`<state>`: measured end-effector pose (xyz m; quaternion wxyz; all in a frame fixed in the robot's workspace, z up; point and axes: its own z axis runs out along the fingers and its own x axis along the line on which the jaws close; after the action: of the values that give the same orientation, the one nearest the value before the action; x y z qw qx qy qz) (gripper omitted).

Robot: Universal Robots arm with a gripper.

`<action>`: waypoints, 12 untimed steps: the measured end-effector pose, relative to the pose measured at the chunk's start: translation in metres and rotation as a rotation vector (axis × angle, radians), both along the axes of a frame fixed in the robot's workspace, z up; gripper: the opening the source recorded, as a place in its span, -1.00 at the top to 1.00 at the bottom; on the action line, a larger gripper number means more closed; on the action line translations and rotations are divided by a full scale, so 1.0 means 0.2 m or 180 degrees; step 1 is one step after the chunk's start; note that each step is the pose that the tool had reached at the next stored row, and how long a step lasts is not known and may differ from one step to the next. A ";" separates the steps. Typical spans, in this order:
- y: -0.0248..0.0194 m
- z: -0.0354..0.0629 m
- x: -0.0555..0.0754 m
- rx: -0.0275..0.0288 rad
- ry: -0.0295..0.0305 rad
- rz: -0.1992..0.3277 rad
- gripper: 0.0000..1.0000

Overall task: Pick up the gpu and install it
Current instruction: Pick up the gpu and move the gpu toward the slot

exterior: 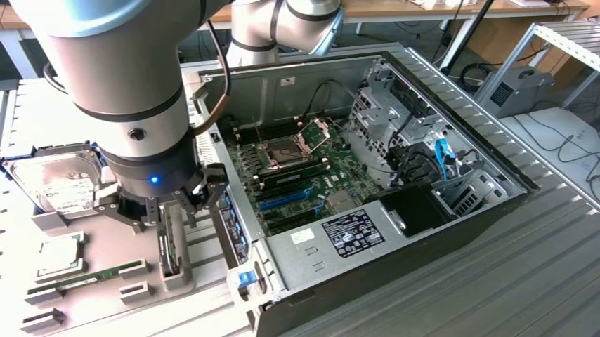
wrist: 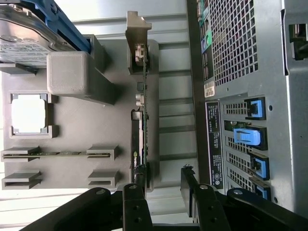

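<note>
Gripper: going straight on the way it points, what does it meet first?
Probably the top edge of the graphics card, standing on edge in the grey holder below the open gripper. It sits off-centre, close under one finger; depth is unclear.

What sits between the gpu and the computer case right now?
Wrist view: between gpu and case, just the gray holder's wall and slatted tabletop.

A robotics lab: a robot arm (exterior: 122,84) over a ribbed metal table (exterior: 468,295), an opened computer case (exterior: 394,274), a parts fixture (exterior: 103,309) at eight o'clock, an aluminium-profile frame (exterior: 563,35) at two o'clock, and wooden desks (exterior: 422,10) at twelve.
</note>
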<state>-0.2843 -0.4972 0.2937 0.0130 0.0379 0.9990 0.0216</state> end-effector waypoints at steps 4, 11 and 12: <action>0.000 -0.007 0.00 0.0000 0.0000 0.0000 0.15; 0.000 -0.014 0.00 0.0000 0.0000 0.0000 0.15; 0.000 -0.017 0.00 0.0000 0.0000 0.0000 0.15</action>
<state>-0.2843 -0.4973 0.2904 0.0130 0.0379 0.9990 0.0216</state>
